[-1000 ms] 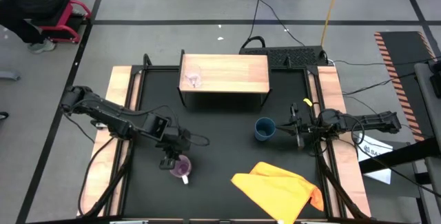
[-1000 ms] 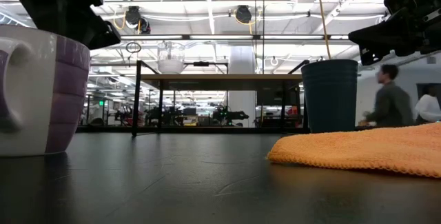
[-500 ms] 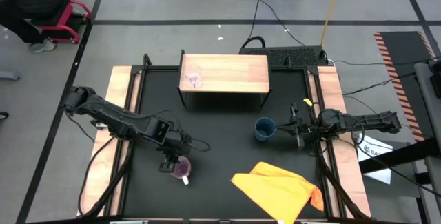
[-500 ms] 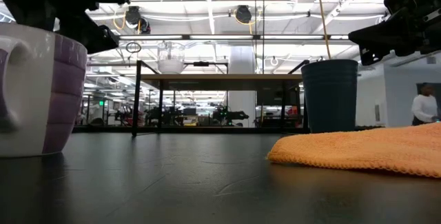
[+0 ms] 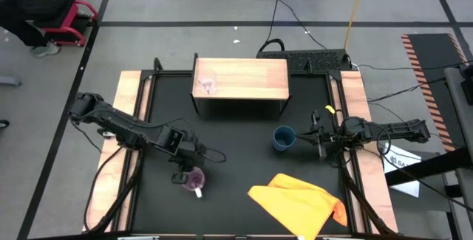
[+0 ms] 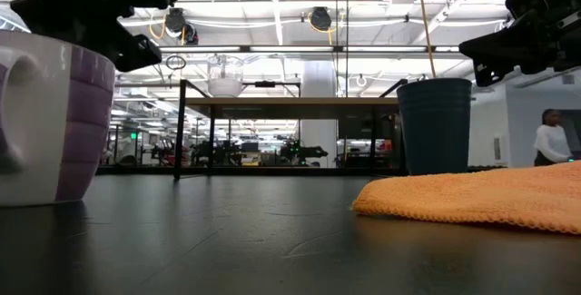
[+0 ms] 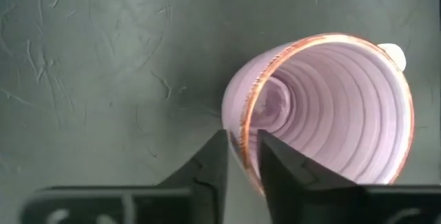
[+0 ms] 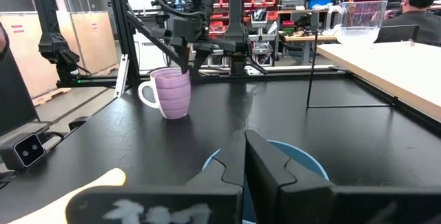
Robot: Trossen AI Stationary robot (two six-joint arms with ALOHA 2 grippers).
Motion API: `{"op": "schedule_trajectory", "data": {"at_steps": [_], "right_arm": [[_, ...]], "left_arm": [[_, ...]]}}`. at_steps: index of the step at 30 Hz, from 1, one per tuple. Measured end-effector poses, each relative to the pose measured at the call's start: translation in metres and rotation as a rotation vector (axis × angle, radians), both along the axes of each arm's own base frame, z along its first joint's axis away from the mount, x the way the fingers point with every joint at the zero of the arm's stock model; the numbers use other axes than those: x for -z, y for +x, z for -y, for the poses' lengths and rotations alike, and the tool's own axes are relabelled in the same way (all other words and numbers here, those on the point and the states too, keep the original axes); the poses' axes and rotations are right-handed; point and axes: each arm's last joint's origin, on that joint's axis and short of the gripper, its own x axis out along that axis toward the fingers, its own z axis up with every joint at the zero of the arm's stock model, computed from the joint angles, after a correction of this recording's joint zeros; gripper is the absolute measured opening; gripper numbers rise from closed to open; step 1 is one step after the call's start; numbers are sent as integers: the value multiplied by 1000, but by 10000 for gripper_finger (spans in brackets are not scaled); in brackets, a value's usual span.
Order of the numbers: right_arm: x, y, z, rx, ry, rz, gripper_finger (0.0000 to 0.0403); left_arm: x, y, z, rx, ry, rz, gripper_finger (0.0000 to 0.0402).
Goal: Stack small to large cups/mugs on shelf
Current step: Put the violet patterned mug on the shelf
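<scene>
Seen from above, an orange cloth [image 5: 299,203] lies crumpled at the lower centre of the frame on the black table [image 5: 236,133], nearest the viewer. Just left of it, the left gripper [image 5: 185,173] stands over the light purple mug [image 5: 195,181], which sits upright at the lower left of the table with its handle toward the bottom edge; the left wrist view shows one finger [image 7: 207,172] outside the mug's wall and the other inside, the two still apart astride the rim [image 7: 251,151], the mug not yet pinched between them. In the low view the mug [image 6: 54,118] fills the left edge of the frame, the gripper dark above it. Farther back, right of centre, the dark blue cup [image 5: 284,138] stands upright on the table, with the right gripper [image 5: 316,138] just beside it on its right, its jaws pressed together and holding nothing; the right wrist view shows the closed fingers [image 8: 242,165] over the cup's rim [image 8: 303,158]. Farthest, at the upper centre, stands the shelf [image 5: 247,77] with its light wooden top, and the tiny clear glass [image 5: 206,85] rests near the left end of that top. Pale wooden side rails [image 5: 126,114] flank the table. In the low view a person [image 6: 549,139] shows in the room beyond, at the right edge.
</scene>
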Motion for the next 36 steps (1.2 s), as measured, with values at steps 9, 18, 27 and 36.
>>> {"op": "schedule_trajectory", "data": {"at_steps": [9, 18, 27, 36], "right_arm": [[0, 0, 0, 0, 0, 0, 0], [0, 0, 0, 0, 0, 0, 0], [0, 0, 0, 0, 0, 0, 0], [0, 0, 0, 0, 0, 0, 0]], "left_arm": [[0, -1, 2, 51, 32, 20, 16], [-1, 0, 9, 148, 41, 74, 9], [-14, -1, 7, 171, 50, 134, 9], [-56, -1, -5, 171, 121, 201, 9]]}}
